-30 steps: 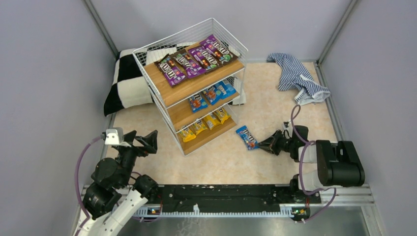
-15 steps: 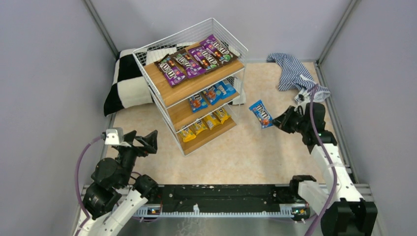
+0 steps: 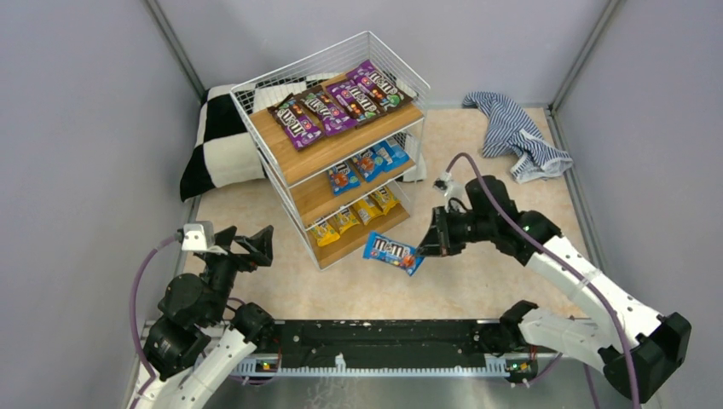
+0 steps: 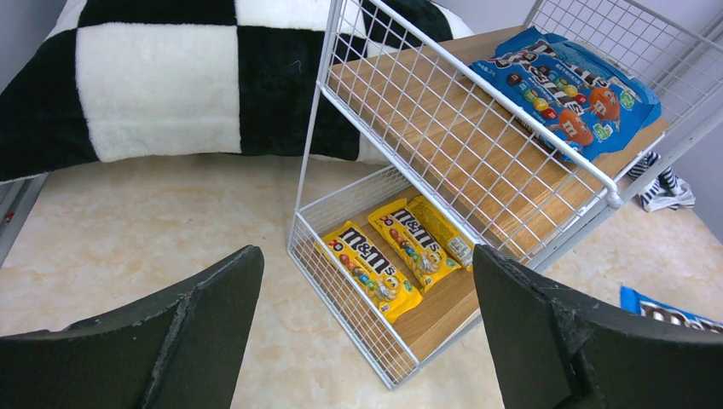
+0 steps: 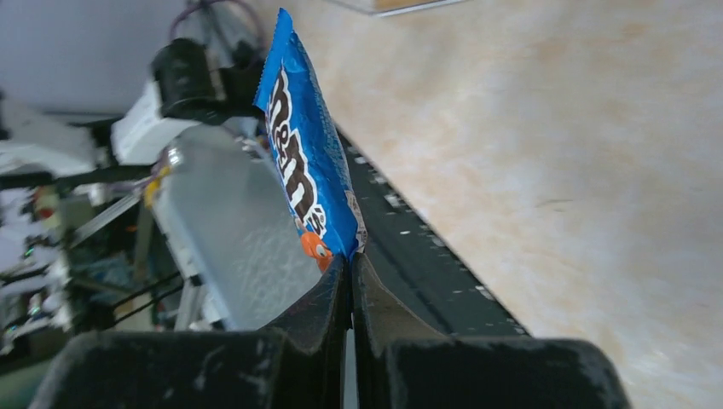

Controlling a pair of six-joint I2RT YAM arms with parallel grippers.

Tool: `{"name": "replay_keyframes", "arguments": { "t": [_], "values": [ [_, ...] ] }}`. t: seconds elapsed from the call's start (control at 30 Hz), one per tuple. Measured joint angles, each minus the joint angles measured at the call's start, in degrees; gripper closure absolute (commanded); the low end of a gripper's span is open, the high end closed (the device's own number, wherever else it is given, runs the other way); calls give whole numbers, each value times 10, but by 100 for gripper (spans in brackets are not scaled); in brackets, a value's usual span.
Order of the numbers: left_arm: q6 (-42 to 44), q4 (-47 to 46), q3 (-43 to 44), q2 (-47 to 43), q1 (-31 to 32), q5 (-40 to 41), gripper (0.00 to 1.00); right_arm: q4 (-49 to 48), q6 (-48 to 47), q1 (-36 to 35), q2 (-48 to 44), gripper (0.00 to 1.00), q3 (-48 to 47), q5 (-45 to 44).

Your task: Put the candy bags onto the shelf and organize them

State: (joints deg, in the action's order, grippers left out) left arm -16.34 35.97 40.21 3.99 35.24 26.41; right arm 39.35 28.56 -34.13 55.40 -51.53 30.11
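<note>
The right end effector (image 3: 429,242) pinches one end of a blue candy bag (image 3: 393,253), its fingers pressed together on the packet. The bag is held off the surface (image 3: 477,183), just in front of the shelf (image 3: 317,158). The left end effector (image 3: 249,244) hovers near the shelf's bottom front corner with its fingers spread wide, gripping nothing. The top tier carries purple bags (image 3: 341,104), the middle tier blue bags (image 3: 367,164) and the bottom tier yellow bags (image 3: 354,217).

The left arm (image 3: 200,307) and right arm (image 3: 580,273) are wearing white shells over black joints. Purple cables (image 3: 135,291) are looping beside them, and the matte black jaws are looking scuffed.
</note>
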Motion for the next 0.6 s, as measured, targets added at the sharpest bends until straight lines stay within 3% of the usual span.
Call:
{"name": "replay_keyframes", "arguments": {
  "t": [0.17,0.37,0.6],
  "values": [
    [0,0,0,0,0,0,2,-116,116,-87,-8,100,7,32],
    [0,0,0,-1,0,0,2,-296,272,-205,16,100,26,-87],
    [0,0,0,-2,0,0,1,-389,311,-266,114,100,-8,-205]
  ]
}}
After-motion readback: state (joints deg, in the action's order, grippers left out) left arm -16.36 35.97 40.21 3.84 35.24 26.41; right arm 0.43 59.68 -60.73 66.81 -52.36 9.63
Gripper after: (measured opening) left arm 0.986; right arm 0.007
